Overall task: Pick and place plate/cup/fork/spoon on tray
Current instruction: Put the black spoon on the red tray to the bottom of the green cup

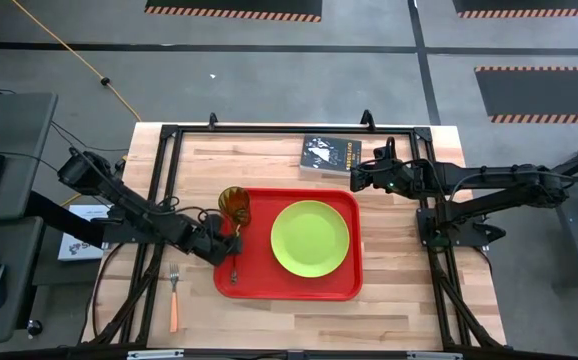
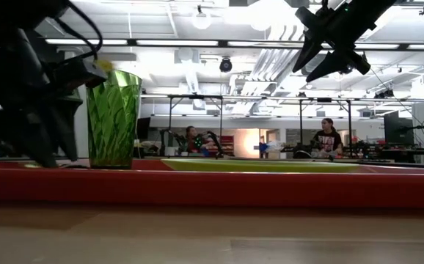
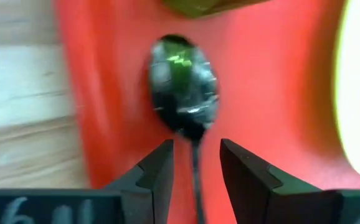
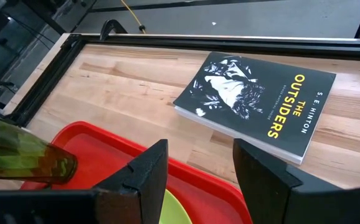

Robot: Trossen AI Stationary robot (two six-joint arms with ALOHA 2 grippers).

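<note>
The red tray (image 1: 289, 290) lies mid-table. The lime-green plate (image 1: 310, 237) lies flat on its right half. The cup (image 1: 234, 204) stands upright in its far left corner. The spoon (image 3: 183, 87) lies on the tray floor by the left rim, and it also shows in the high view (image 1: 235, 268). My left gripper (image 3: 197, 146) is open low over the tray, one finger on each side of the spoon's dark handle (image 3: 196, 177), touching nothing that I can see. The orange-handled fork (image 1: 173, 297) lies on the table left of the tray. My right gripper (image 1: 353, 180) is open and empty, above the tray's far right corner.
A dark book (image 1: 331, 155) lies on the table beyond the tray's far edge, under my right arm. The cup (image 2: 113, 117) stands close to my left gripper (image 2: 43, 110). Bare wood shows near and right of the tray. People sit in the room behind.
</note>
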